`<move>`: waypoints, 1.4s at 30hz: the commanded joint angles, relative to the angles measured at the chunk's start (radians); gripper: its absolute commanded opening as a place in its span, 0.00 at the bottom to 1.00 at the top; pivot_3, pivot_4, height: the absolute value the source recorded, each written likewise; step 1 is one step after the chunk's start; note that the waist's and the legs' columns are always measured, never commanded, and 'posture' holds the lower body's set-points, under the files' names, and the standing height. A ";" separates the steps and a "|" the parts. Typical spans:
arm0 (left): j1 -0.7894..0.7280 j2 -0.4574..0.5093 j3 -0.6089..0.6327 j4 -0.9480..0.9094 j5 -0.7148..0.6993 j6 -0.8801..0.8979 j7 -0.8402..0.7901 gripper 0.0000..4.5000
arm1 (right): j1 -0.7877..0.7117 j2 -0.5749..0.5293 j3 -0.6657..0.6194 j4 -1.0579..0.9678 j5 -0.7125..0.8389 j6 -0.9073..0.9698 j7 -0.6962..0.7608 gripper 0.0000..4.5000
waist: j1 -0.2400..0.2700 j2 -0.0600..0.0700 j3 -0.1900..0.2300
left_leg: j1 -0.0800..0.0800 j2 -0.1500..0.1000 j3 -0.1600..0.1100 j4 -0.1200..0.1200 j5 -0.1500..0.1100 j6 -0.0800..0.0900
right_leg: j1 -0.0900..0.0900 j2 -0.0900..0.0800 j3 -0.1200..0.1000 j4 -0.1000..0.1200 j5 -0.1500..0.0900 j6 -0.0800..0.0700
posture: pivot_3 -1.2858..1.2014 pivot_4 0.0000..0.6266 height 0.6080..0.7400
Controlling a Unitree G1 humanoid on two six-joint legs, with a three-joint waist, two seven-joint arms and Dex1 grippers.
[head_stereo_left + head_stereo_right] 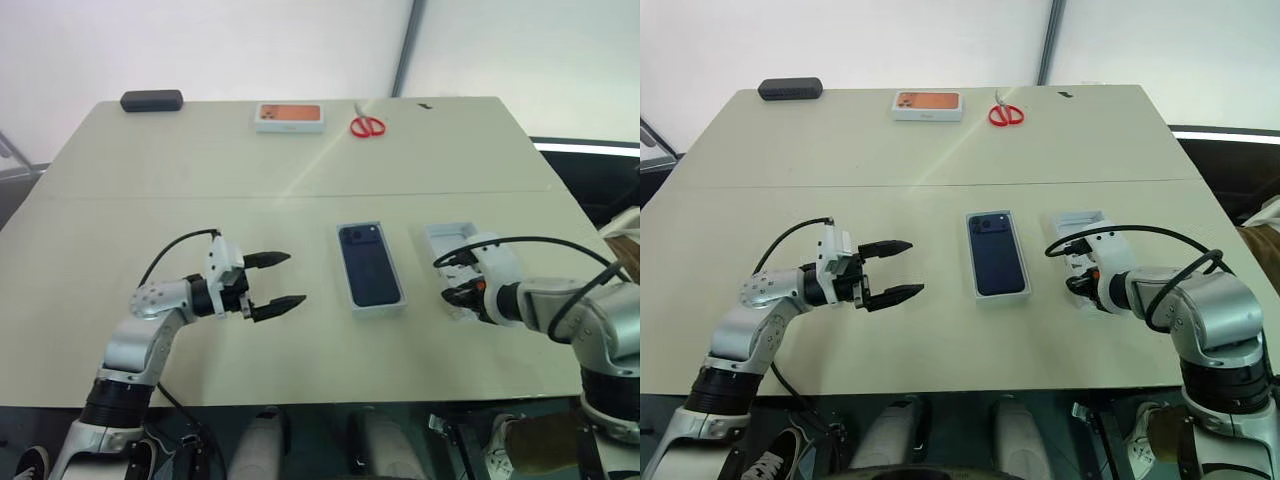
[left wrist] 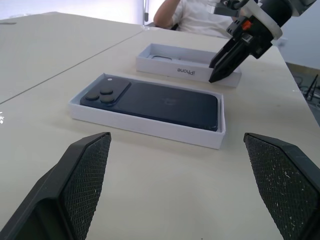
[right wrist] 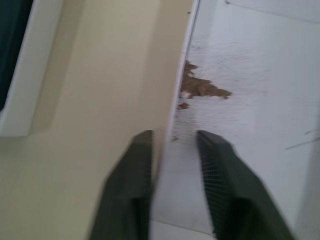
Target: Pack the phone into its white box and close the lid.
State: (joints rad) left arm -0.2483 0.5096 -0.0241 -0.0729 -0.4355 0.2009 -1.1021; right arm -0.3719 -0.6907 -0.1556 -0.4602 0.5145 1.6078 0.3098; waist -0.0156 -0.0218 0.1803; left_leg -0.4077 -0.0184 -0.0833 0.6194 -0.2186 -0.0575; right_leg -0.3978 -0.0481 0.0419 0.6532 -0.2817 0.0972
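Already bedded face-down in the white box (image 1: 377, 307) at mid-table: the phone (image 1: 368, 265), camera cluster toward the far end. Just beside it on the right, lying open side up, the lid (image 2: 186, 61). Closing on the lid's left wall, one finger inside and one outside: right gripper (image 3: 172, 150), not yet pressed together on that thin card. Hovering well apart on the other side, spread wide and pointing across at the box: left gripper (image 1: 278, 285), holding nothing. Light and stiff, probably, that lid, but easily crushed (thin cardboard, glossy, likely slippery). Best gripped on a long wall near its middle, then flipped over. Risk of skewing on a corner.
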 commanded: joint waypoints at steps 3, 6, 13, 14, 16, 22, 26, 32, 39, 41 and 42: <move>0.004 0.008 0.006 -0.043 0.000 -0.013 0.013 1.00 | -0.015 0.062 -0.052 0.026 -0.045 0.007 -0.061 0.01 | -0.002 -0.001 0.000 | 0.000 0.000 0.000 0.000 0.000 0.000 | 0.000 0.000 0.000 0.000 0.000 0.000 | 0.52 0.24 1.00; 0.002 0.011 0.010 -0.040 0.000 -0.012 0.021 1.00 | -0.068 0.126 -0.110 0.065 -0.092 -0.010 -0.109 0.01 | -0.005 0.000 0.000 | 0.001 0.000 0.001 0.000 0.000 0.000 | 0.001 0.001 0.000 0.000 0.000 0.000 | 0.52 0.24 1.00; -0.025 0.016 0.031 -0.010 -0.001 -0.005 0.043 1.00 | -0.238 0.339 -0.266 0.063 -0.025 -0.025 -0.064 0.01 | -0.005 0.002 0.001 | 0.000 0.000 0.001 -0.001 0.000 0.000 | -0.002 0.001 0.001 0.000 0.000 0.000 | 0.52 0.24 1.00; -0.032 0.016 0.037 -0.004 -0.008 0.004 0.046 1.00 | -0.266 0.352 -0.282 0.071 -0.006 -0.039 -0.042 0.01 | -0.004 0.002 0.001 | 0.000 0.000 0.001 -0.001 0.000 0.000 | -0.002 0.001 0.001 0.001 0.000 0.000 | 0.52 0.24 1.00; -0.043 0.013 0.048 0.006 -0.017 0.012 0.057 1.00 | -0.314 0.372 -0.310 0.079 0.029 -0.062 -0.007 0.01 | -0.001 0.003 0.002 | 0.000 0.000 0.001 -0.001 0.000 0.000 | -0.002 0.001 0.001 0.001 0.000 0.000 | 0.52 0.24 1.00; -0.063 -0.003 0.067 0.022 -0.025 0.024 0.101 1.00 | -0.414 0.564 -0.555 0.146 0.283 0.007 0.017 0.01 | -0.002 0.003 0.002 | 0.000 0.000 0.000 -0.002 0.000 0.000 | -0.002 0.000 0.000 0.001 0.000 0.000 | 0.52 0.24 1.00; -0.081 -0.024 0.056 0.026 -0.019 0.032 0.129 1.00 | -0.286 0.582 -0.498 0.113 0.441 0.007 -0.007 0.01 | 0.001 0.003 0.002 | -0.001 0.001 -0.001 -0.003 0.000 0.000 | -0.002 0.000 0.000 0.001 0.000 0.000 | 0.52 0.24 1.00; -0.096 -0.051 0.060 0.001 -0.035 0.059 0.162 1.00 | -0.225 0.642 -0.500 0.136 0.662 0.007 -0.118 0.01 | -0.014 0.004 0.002 | 0.000 0.000 0.001 -0.002 0.000 0.000 | -0.003 0.000 0.002 0.002 0.000 0.000 | 0.52 0.24 1.00; -0.080 -0.057 0.066 -0.020 -0.034 0.058 0.185 1.00 | -0.124 0.663 -0.378 0.178 1.051 -0.098 -0.385 0.01 | -0.029 0.004 0.002 | 0.000 0.004 0.001 -0.003 0.000 0.000 | -0.005 0.002 0.002 0.005 0.000 0.000 | 0.52 0.24 1.00; -0.080 -0.057 0.067 -0.025 -0.040 0.063 0.191 1.00 | -0.083 0.614 -0.299 0.195 1.175 -0.182 -0.471 0.01 | -0.029 0.004 0.002 | -0.001 0.004 0.001 -0.002 0.000 0.000 | -0.005 0.001 0.002 0.005 0.000 0.000 | 0.52 0.24 1.00; -0.079 -0.055 0.067 -0.027 -0.041 0.063 0.191 1.00 | -0.065 0.587 -0.256 0.194 1.227 -0.217 -0.501 0.01 | -0.029 0.004 0.002 | 0.000 0.004 0.002 -0.002 0.000 0.000 | -0.005 0.001 0.003 0.005 0.000 0.000 | 0.52 0.24 1.00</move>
State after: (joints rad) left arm -0.3241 0.4510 0.0215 -0.0610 -0.4595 0.2602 -0.9135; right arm -0.4413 -0.0722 -0.4654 -0.2516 1.6121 1.4689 -0.1356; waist -0.0445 -0.0179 0.1823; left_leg -0.4082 -0.0150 -0.0814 0.6173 -0.2185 -0.0572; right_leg -0.4028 -0.0469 0.0447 0.6582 -0.2815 0.0971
